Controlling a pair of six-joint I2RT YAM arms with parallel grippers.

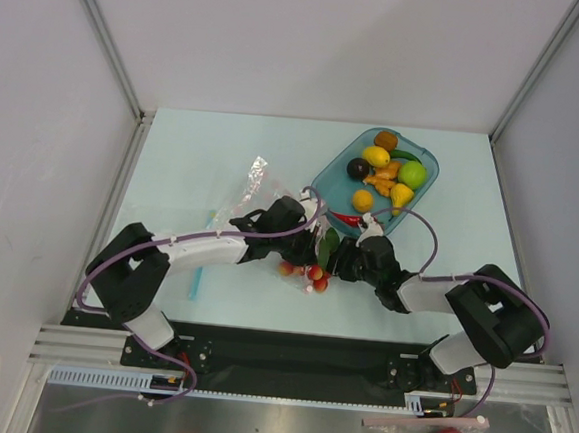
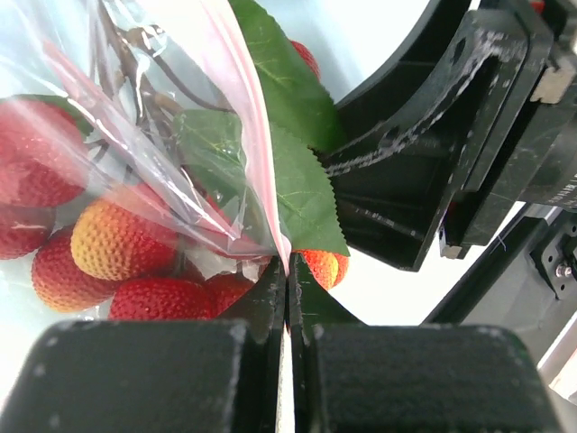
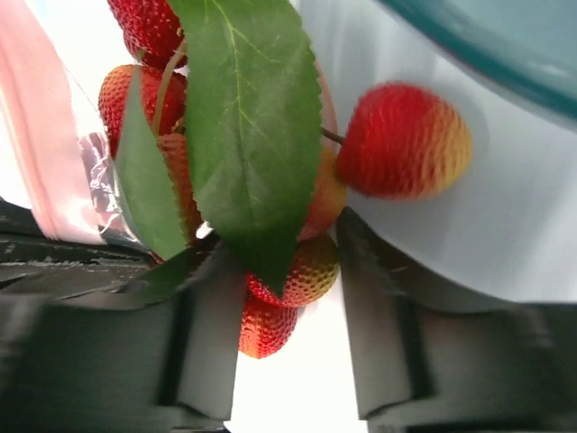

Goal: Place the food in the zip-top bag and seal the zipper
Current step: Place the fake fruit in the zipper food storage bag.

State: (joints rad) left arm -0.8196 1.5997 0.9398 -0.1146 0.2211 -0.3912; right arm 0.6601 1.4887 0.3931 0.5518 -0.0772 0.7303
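Nearest to you, the cluster of little red bumpy balls with green leaves (image 1: 305,272) lies between both grippers, with its balls toward the bases and its leaves pointing away. Your right gripper (image 3: 287,257) reaches in low from the right, with its fingers on either side of the lowest balls. Whether they press, I cannot tell. Your left gripper (image 2: 287,271), on a low stretched arm, is clenched on the thin pink zipper strip (image 2: 236,99) of the clear crinkly zip-top bag (image 1: 256,179). The bag's long axis runs diagonally: its mouth is at the cluster and its bottom is toward the far left. Farther right, the teal plastic tray (image 1: 429,167) holds other toy fruits (image 1: 388,174).
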